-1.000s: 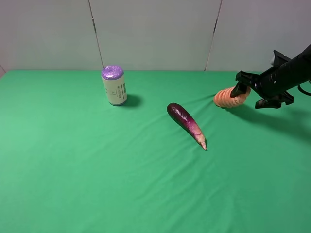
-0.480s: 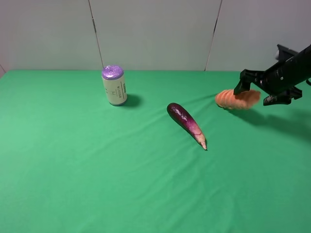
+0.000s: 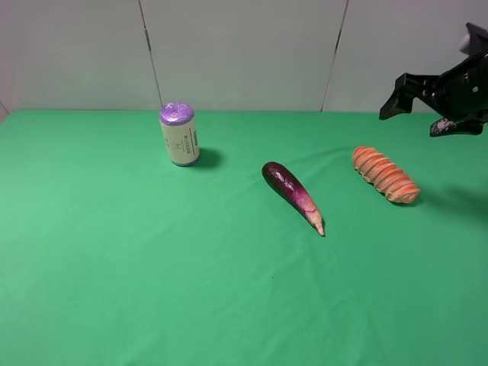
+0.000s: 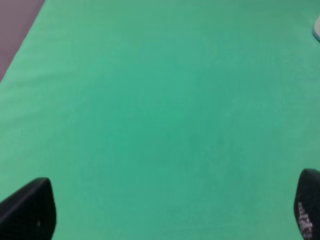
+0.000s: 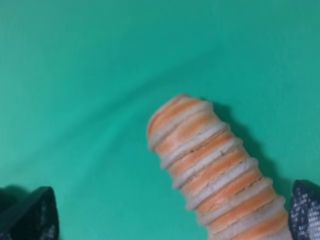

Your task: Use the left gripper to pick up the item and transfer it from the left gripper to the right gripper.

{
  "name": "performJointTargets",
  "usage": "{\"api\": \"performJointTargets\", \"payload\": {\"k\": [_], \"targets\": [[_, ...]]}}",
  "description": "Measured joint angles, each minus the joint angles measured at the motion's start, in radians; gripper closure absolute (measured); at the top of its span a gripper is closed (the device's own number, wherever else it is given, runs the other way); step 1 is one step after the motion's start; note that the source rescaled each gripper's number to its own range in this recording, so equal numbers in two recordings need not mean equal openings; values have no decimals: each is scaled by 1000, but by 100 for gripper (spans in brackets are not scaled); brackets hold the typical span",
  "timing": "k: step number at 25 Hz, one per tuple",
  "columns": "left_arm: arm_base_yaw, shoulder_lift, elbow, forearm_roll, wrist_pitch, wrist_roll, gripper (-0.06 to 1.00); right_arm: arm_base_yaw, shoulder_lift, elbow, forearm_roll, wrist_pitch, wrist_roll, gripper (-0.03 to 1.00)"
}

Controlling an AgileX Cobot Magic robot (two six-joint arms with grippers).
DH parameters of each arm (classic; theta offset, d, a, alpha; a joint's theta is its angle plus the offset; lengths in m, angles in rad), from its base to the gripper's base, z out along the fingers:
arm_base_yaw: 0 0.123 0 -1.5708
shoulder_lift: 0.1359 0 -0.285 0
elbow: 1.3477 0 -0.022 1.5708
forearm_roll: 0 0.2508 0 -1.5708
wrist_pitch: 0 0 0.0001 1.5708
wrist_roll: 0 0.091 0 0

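Observation:
The item point(image 3: 385, 174), an orange spiral-ribbed loaf, lies free on the green table at the right; the right wrist view shows it close up point(image 5: 215, 167). My right gripper point(image 3: 418, 110) hangs open and empty above and behind the item, near the right edge; in its wrist view point(image 5: 167, 215) its fingertips point(image 5: 30, 215) stand wide apart on either side of the loaf. My left gripper point(image 4: 169, 207) is open over bare green cloth; it is out of the exterior high view.
A dark purple eggplant point(image 3: 292, 186) lies mid-table, left of the item. A pale can with a purple top point(image 3: 179, 134) stands at the back left. The green cloth point(image 3: 152, 267) covers the table, and a grey wall stands behind it.
The right gripper let go of the item, which dropped onto the cloth and now lies flat. The gripper rose and drew back toward the upper right.

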Motion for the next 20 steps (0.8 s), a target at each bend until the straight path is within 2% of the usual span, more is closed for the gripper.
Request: {"api": "performJointTargets", "payload": {"k": [8, 15, 20], "targets": [[0, 0, 0, -1, 0, 0, 0, 0, -134, 0, -12, 123, 0, -3], [0, 0, 0, 0, 0, 0, 0, 0, -262, 0, -28, 316, 0, -3], [0, 0, 0, 0, 0, 0, 0, 0, -370, 0, -81, 437, 5, -3]]}}
